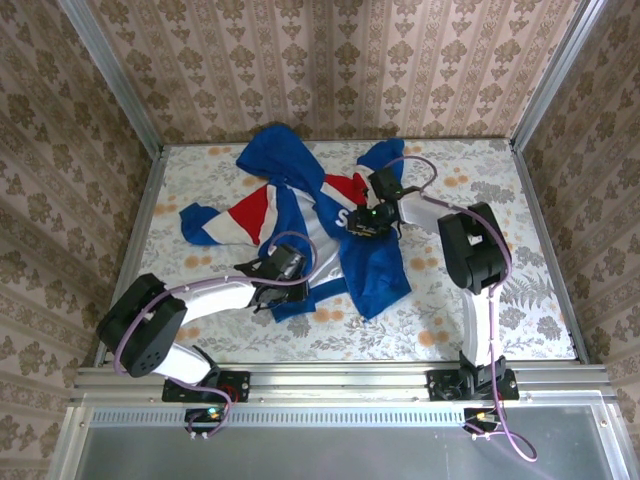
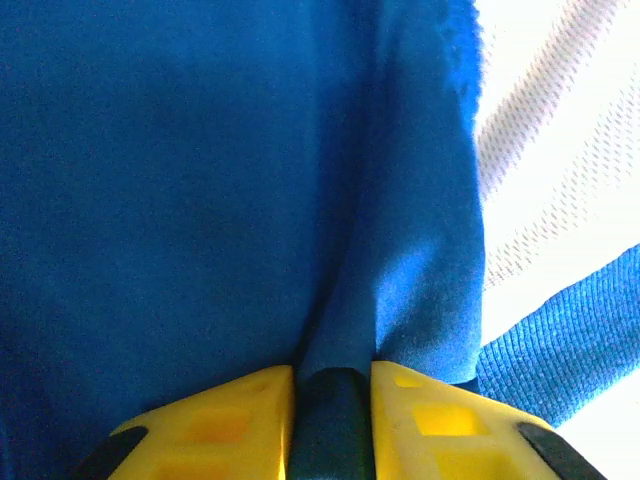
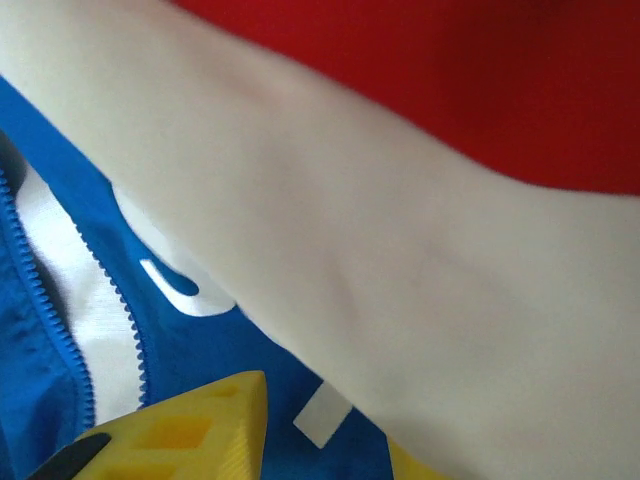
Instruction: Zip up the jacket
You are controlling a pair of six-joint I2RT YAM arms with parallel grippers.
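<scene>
Floral tabletop (image 1: 500, 300), blue jacket (image 1: 375, 270) lying open, left gripper (image 2: 332, 388) pinching a blue fabric fold, right gripper (image 1: 364, 222) over white chest panel, grip indeterminate.

Damask-patterned wallpaper walls (image 1: 330, 60) enclose a floral-print table (image 1: 500, 190), with metal corner posts (image 1: 110, 75) under bright even light

Our left arm (image 1: 215, 296) and right arm (image 1: 478, 320) are white tubes between bulky black joints, each trailing a looping lilac cable (image 1: 520, 435). Our fingers (image 2: 215, 430) are yellow with square recesses.
</scene>
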